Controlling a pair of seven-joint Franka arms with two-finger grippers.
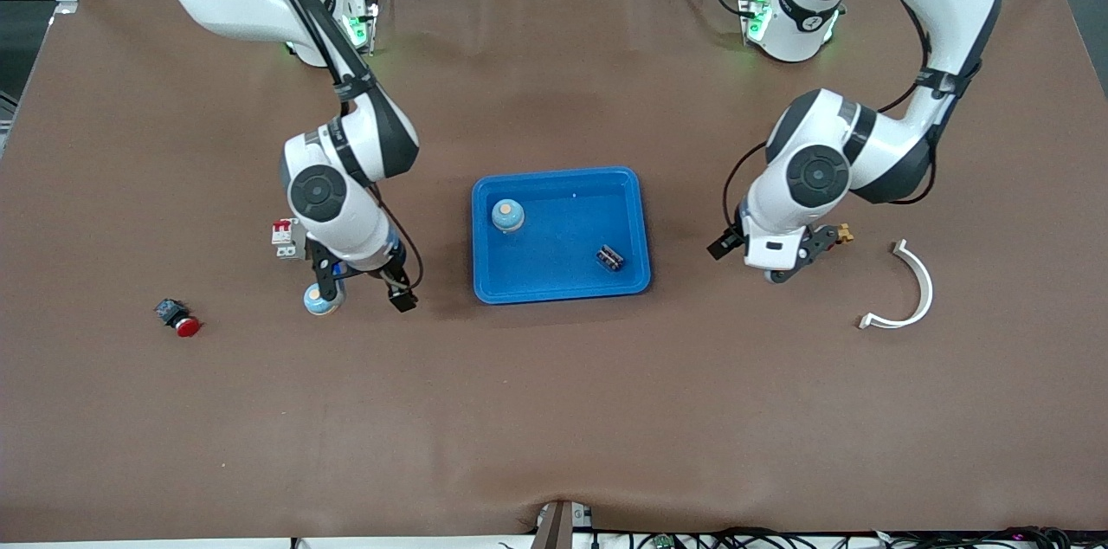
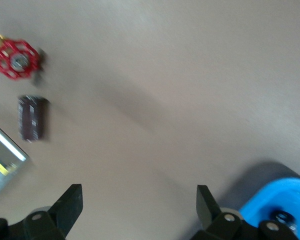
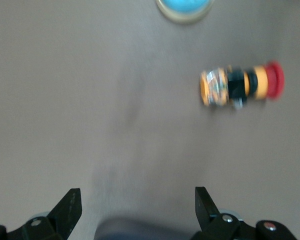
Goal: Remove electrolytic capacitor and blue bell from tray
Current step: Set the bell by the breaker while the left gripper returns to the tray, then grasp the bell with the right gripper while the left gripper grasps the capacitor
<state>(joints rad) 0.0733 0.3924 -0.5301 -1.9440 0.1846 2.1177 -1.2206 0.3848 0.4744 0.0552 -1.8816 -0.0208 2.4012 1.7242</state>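
Front view used as clock face, 12 = robot bases.

- Blue tray at counter centre. It holds one bell, upright, at its 10 o'clock corner. One capacitor lies at its 4 o'clock, apart from the bell.
- Right gripper: well above counter at tray's 9 o'clock, fingers wide, holding nothing.
- Second bell stands on counter just beside that gripper, outside the fingers.
- Breaker close by at the bell's 11 o'clock. Red push button well apart at 9 o'clock.
- Left gripper: well above counter at tray's 3 o'clock, fingers wide, empty.
- Left wrist view shows a second capacitor lying on counter near a red-handled valve.
- White curved piece sits toward the left arm's end of the counter.
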